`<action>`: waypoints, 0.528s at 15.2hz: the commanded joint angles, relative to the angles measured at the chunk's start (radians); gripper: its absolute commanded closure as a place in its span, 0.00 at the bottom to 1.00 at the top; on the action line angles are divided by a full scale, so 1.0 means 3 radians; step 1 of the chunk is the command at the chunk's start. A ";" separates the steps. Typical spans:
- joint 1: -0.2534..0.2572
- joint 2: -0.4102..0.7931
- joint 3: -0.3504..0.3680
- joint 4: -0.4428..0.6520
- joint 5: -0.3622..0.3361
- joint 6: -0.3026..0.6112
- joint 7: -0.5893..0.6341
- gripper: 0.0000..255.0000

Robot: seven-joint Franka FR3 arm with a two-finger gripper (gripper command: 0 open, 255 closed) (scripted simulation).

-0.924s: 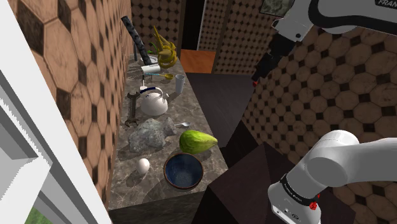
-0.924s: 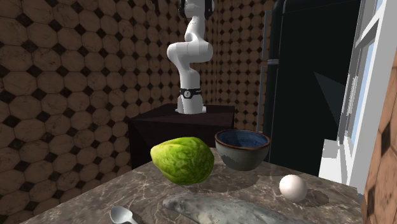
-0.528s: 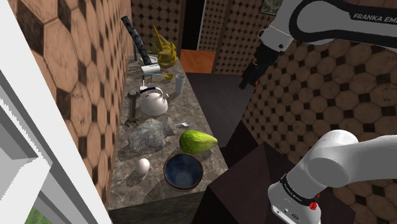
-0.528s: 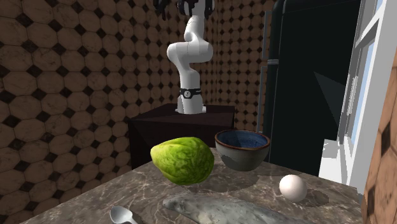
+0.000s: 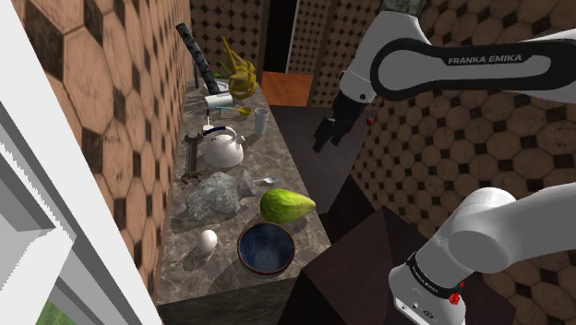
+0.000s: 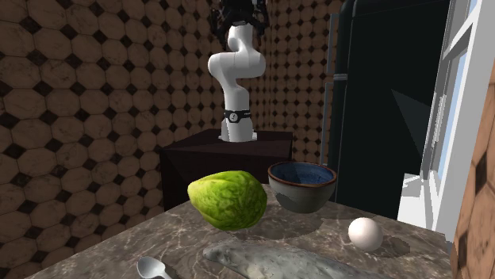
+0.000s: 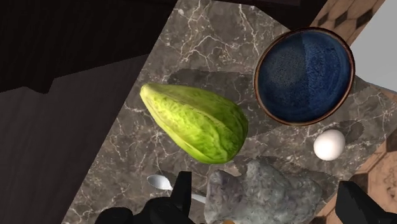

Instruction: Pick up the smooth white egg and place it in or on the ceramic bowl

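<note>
Nothing of the task is done yet, as far as you can see. The white egg [image 5: 209,241] lies on the marble bench [image 5: 309,238], just beside the bowl [image 5: 266,247] at about nine o'clock of it in the shoulder view. In the second exterior view the egg [image 6: 365,234] sits at about four o'clock of the bowl [image 6: 301,190], apart from it. The bowl (blue inside, brown at the rim) holds nothing.

Your pincer [image 5: 323,140] hangs in the air well apart from both, at about one o'clock of the bowl in the shoulder view, off the bench's edge. From the wrist camera its pincer [image 7: 265,183] stands released, fingers wide apart and clasping nothing. That view looks down on the egg [image 7: 329,145], which lies between the bowl [image 7: 304,67] and a grey rock-like lump [image 7: 264,191]. A green ribbed fruit [image 7: 197,121] and a spoon [image 7: 159,182] lie nearby.

So I judge that you are on the approach, and every step is left: come down over the egg, close on it, lift it, carry it the short way to the bowl and let go. The lump and the bowl's wall crowd the egg, so you have little room for the fingers.
</note>
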 commanded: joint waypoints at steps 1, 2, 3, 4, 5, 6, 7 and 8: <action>0.0024 0.0183 0.0101 -0.0023 0.0036 0.0209 0.0094 0.00; 0.0035 0.0283 0.0154 -0.0022 0.0049 0.0308 0.0145 0.00; 0.0044 0.0387 0.0206 -0.0017 0.0058 0.0406 0.0197 0.00; 0.0052 0.0495 0.0258 -0.0007 0.0064 0.0503 0.0250 0.00; 0.0059 0.0606 0.0310 0.0007 0.0065 0.0599 0.0305 0.00; 0.0065 0.0721 0.0361 0.0026 0.0061 0.0693 0.0363 0.00; 0.0068 0.0839 0.0412 0.0050 0.0052 0.0786 0.0422 0.00; 0.0071 0.0960 0.0461 0.0078 0.0036 0.0877 0.0485 0.00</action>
